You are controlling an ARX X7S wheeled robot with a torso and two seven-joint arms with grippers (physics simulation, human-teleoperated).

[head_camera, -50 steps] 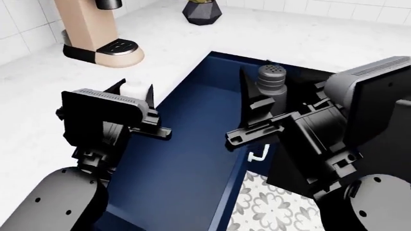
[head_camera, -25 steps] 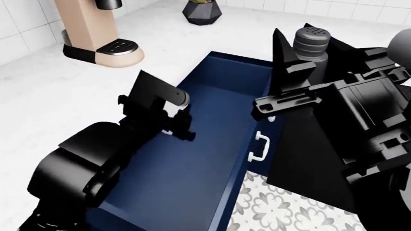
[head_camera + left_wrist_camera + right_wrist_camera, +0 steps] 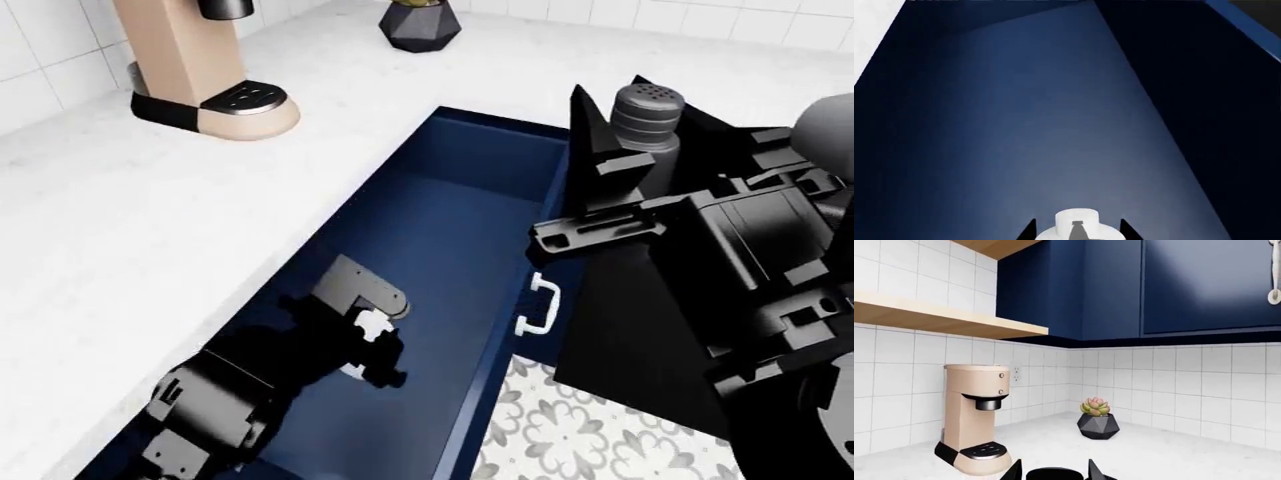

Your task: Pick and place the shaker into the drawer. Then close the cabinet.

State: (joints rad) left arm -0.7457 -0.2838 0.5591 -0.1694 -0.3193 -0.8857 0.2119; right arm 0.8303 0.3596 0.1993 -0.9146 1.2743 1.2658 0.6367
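A: What takes up the most room?

B: The white bench (image 3: 160, 200), with one navy drawer (image 3: 441, 225) pulled out of it and standing open. One beige coffee machine (image 3: 200, 60) stands on the bench beyond the drawer's left wall, well apart from it. One dark faceted plant pot (image 3: 419, 22) sits past the drawer's far end.

A: Any brand or label to read?

B: None that I can make out. There is a dark mark on the shaker (image 3: 1077, 222), too small to read.

A: Where is that shaker?

B: Down inside the drawer, towards its near end. The left fingers (image 3: 1031, 231) are set narrow around it, one on each side, and grip it. I cannot tell whether it touches the drawer floor.

A: And the other arm?

B: The right fingers (image 3: 587, 130) are up above the drawer's right wall, closed on a grey bottle (image 3: 647, 125) with a perforated cap, held upright.

A: So two bottles?

B: Two: one whitish, one grey. Two arms as well, each with one bottle.

A: Anything smaller?

B: One slim white handle (image 3: 538, 305) on the drawer's right side, just below the right fingers.
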